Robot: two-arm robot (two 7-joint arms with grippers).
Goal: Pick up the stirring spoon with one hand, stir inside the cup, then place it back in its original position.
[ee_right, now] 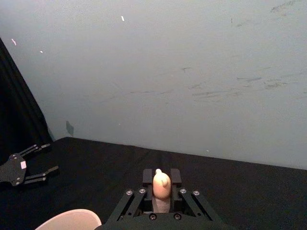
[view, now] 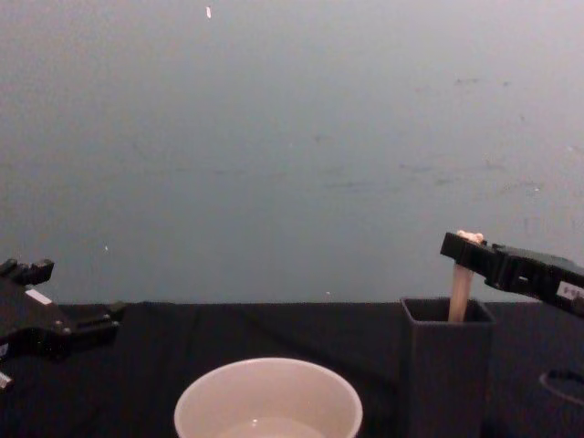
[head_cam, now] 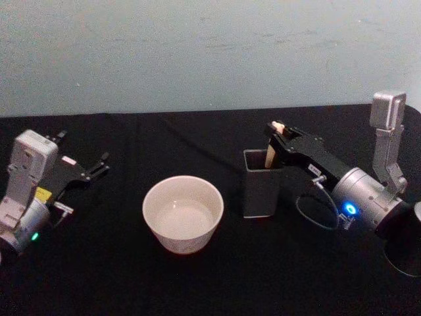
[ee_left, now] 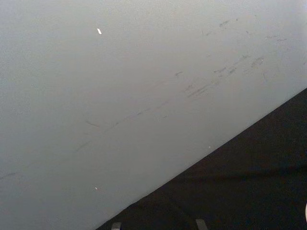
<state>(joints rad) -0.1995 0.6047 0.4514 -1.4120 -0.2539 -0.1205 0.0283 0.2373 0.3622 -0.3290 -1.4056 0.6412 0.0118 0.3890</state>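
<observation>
On the black table (head_cam: 118, 276), the round white cup (head_cam: 183, 214) sits near the middle with a little clear water in it; just right of it, the dark grey holder (head_cam: 260, 184) has the stirring spoon (view: 460, 290) standing inside; the right gripper (head_cam: 276, 131) pinches the spoon's bear top; the left gripper (head_cam: 99, 166) waits far left, fingers wide apart.

Black tablecloth (head_cam: 197, 283); scuffed pale blue-grey wall (head_cam: 197, 52) behind.
</observation>
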